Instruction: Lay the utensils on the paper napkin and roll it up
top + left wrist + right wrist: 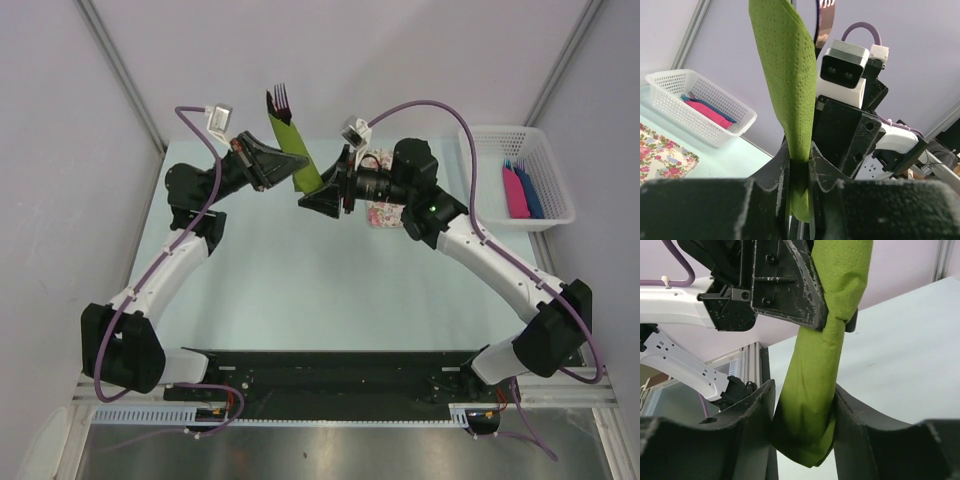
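Observation:
The olive-green paper napkin (291,148) is rolled into a tube and held up off the table, tilted. The utensils are wrapped inside it; dark purple fork tines (281,97) and another dark tip stick out of its far end. My left gripper (297,164) is shut on the roll's middle, and the left wrist view shows the jaws pinching it (799,170). My right gripper (308,198) is closing on the roll's lower end, and the right wrist view shows its fingers on both sides (805,427). The napkin (815,375) runs up into the left gripper's fingers (790,285).
A white basket (545,175) at the right holds pink and blue flat pieces (515,192); it also shows in the left wrist view (695,107). The floral mat (385,216) lies under the right arm (660,155). The pale table (300,290) spreads below.

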Controlling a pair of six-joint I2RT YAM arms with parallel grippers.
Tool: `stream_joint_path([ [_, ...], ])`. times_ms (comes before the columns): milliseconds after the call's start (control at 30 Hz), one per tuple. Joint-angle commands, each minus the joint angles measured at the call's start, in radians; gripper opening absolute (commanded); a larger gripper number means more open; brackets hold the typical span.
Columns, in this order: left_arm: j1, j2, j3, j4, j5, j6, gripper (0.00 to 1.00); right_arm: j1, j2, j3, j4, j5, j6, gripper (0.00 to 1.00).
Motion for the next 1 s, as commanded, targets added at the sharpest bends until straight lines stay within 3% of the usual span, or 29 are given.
stream_joint_path([
  [0, 0.005, -0.005, 0.058, 0.042, -0.055, 0.030, 0.00, -0.004, -0.039, -0.032, -0.004, -0.079, 0.025, 0.46],
  [67, 0.006, -0.005, 0.061, 0.042, -0.058, 0.027, 0.00, -0.011, -0.038, -0.050, 0.034, -0.112, 0.060, 0.36],
  [133, 0.008, -0.005, 0.063, 0.042, -0.060, 0.028, 0.00, -0.020, -0.039, -0.061, 0.050, -0.159, 0.111, 0.37],
  [200, 0.013, -0.005, 0.063, 0.040, -0.068, 0.025, 0.00, -0.022, -0.042, -0.064, 0.038, -0.187, 0.126, 0.45],
  [233, 0.016, -0.005, 0.064, 0.042, -0.071, 0.019, 0.00, -0.028, -0.047, -0.063, 0.018, -0.173, 0.108, 0.59],
  [300, 0.019, -0.008, 0.068, 0.042, -0.074, 0.014, 0.00, -0.043, -0.083, -0.069, -0.045, -0.115, 0.071, 0.69],
  [467, 0.019, -0.025, 0.052, 0.016, -0.062, 0.028, 0.00, -0.088, -0.177, -0.063, -0.180, 0.032, -0.184, 0.76],
  [600, 0.019, -0.029, 0.032, 0.008, -0.054, 0.043, 0.00, -0.077, -0.254, -0.061, -0.205, 0.164, -0.271, 0.78],
  [667, 0.017, -0.029, 0.031, 0.011, -0.054, 0.048, 0.00, -0.070, -0.269, -0.061, -0.176, 0.213, -0.324, 0.75],
  [767, 0.013, -0.029, 0.034, 0.028, -0.045, 0.048, 0.00, -0.059, -0.283, -0.066, -0.130, 0.229, -0.335, 0.54],
  [800, 0.008, -0.028, 0.035, 0.034, -0.043, 0.045, 0.00, -0.060, -0.277, -0.061, -0.128, 0.227, -0.291, 0.45],
  [967, -0.001, -0.029, 0.035, 0.066, -0.026, 0.045, 0.00, -0.134, -0.188, 0.000, -0.127, 0.108, -0.006, 0.31],
])
